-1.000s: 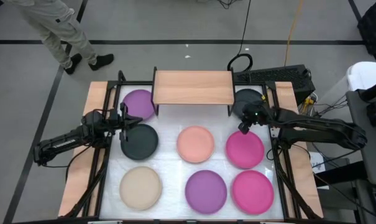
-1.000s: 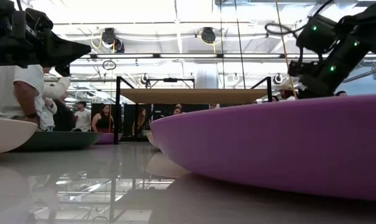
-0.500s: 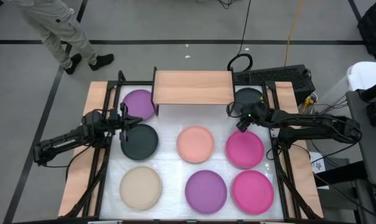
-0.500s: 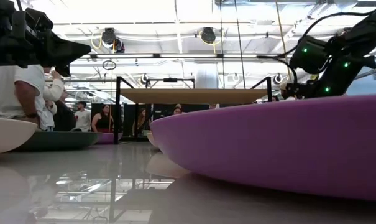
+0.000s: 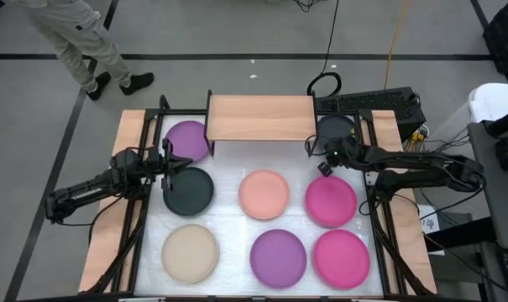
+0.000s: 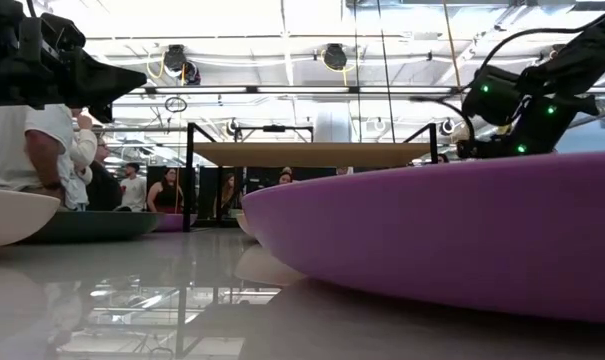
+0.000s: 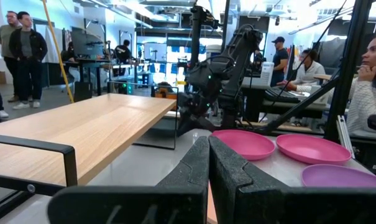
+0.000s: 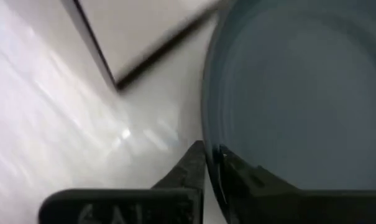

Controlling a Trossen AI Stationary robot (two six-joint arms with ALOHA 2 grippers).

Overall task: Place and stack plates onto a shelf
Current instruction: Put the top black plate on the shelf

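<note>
My right tool (image 5: pixel 322 166) pinched the rim of the black-grey plate (image 5: pixel 337 130) at the worktop's (image 5: pixel 228 210) far right corner, beside the shelf (image 5: pixel 261 117); my left tool (image 5: pixel 180 163) hung closed, empty.

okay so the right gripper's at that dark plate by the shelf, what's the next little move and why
Probably lift slightly. In its wrist view the right gripper has one finger either side of the black-grey plate rim, looking closed on it. The plate sits beside the shelf, whose top is bare.
</note>
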